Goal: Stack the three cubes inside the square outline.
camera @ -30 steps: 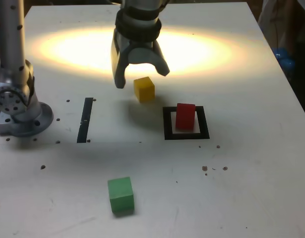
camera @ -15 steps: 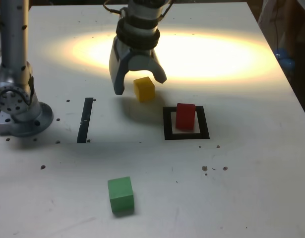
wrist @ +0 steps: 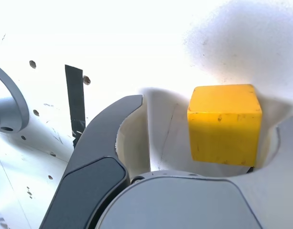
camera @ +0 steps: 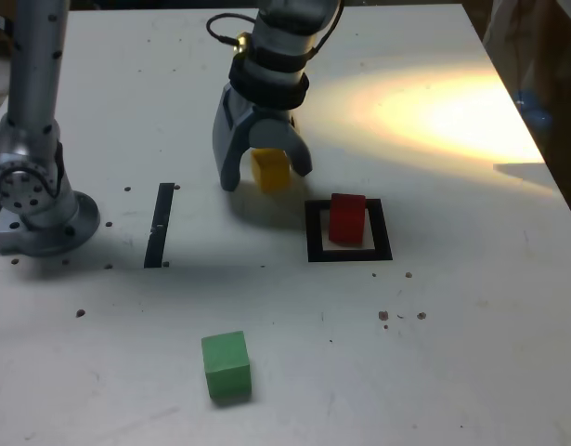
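Observation:
My gripper (camera: pixel 266 177) hangs open over the yellow cube (camera: pixel 270 170), its two fingers straddling the cube on either side. In the wrist view the yellow cube (wrist: pixel 224 123) sits between the fingers (wrist: pixel 101 157), nearer one of them, with a gap to the other. The red cube (camera: pixel 347 219) stands inside the black square outline (camera: pixel 315 232), to the exterior view's right of the gripper. The green cube (camera: pixel 227 365) lies alone near the table's front.
A thin black strip (camera: pixel 160 224) lies on the table towards the exterior view's left. The arm's grey base (camera: pixel 34 200) stands at the far left. Small dark specks dot the white table (camera: pixel 452 325).
The gripper has come down and forward from above the yellow cube until its open fingers surround it. The bright light patch has shifted to the right. The cubes have not moved.

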`<state>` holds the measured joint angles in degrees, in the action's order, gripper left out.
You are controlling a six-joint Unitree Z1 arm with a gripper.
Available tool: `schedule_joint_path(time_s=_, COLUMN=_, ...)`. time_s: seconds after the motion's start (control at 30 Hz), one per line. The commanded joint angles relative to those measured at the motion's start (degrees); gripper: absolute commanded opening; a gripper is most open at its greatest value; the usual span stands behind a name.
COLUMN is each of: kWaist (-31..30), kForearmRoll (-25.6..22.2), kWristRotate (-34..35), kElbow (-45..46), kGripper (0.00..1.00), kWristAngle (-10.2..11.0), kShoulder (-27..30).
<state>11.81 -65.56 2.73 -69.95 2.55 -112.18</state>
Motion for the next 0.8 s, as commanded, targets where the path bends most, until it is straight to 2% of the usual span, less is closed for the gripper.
schedule_joint_path(time_s=0.0, kWaist=0.1, kForearmRoll=0.3, kWristRotate=-0.1, kElbow=-0.2, kGripper=0.73, kWristAngle=-0.1, kShoulder=-0.5)
schedule_joint_path(time_s=0.27, kWaist=0.1, kForearmRoll=1.4, kWristRotate=-0.1, kElbow=-0.8, kGripper=0.45, kWristAngle=0.1, kShoulder=-0.6)
schedule_joint_path(time_s=0.4, kWaist=0.1, kForearmRoll=1.8, kWristRotate=-0.3, kElbow=-1.0, kGripper=0.36, kWristAngle=0.5, kShoulder=-0.6)
schedule_joint_path(time_s=0.77, kWaist=0.1, kForearmRoll=2.0, kWristRotate=-0.8, kElbow=-0.8, kGripper=0.33, kWristAngle=1.2, kShoulder=-0.5)
